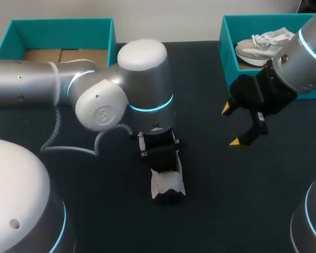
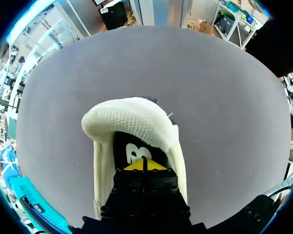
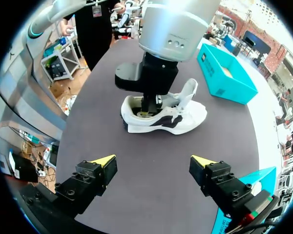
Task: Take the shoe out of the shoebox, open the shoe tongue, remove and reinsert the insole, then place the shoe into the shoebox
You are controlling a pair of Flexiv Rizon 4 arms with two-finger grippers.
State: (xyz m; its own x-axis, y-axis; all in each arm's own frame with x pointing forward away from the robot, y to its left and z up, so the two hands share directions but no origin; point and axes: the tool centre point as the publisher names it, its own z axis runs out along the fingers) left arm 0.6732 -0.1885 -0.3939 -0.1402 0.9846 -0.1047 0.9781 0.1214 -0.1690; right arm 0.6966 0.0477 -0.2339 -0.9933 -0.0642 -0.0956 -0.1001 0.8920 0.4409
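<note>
A white shoe (image 1: pixel 167 184) with dark side panels lies on the dark table, its tongue (image 3: pixel 188 90) lifted. My left gripper (image 2: pixel 144 165) is shut, with its yellow tips together inside the shoe's opening, just above the black insole (image 2: pixel 132 152). I cannot make out whether the tips pinch the insole. White knit upper (image 2: pixel 132 122) curves ahead of the tips. From the right wrist view the left gripper (image 3: pixel 146 103) stands in the heel end of the shoe (image 3: pixel 185 117). My right gripper (image 1: pixel 231 125) hangs open above the table, right of the shoe, with nothing in it (image 3: pixel 154 161).
A teal shoebox (image 1: pixel 229 52) at the back right holds a second pale shoe (image 1: pixel 260 45). Another teal box (image 1: pixel 58 26) with a cardboard floor stands at the back left. A grey cable (image 1: pixel 68 149) hangs in loops from my left arm.
</note>
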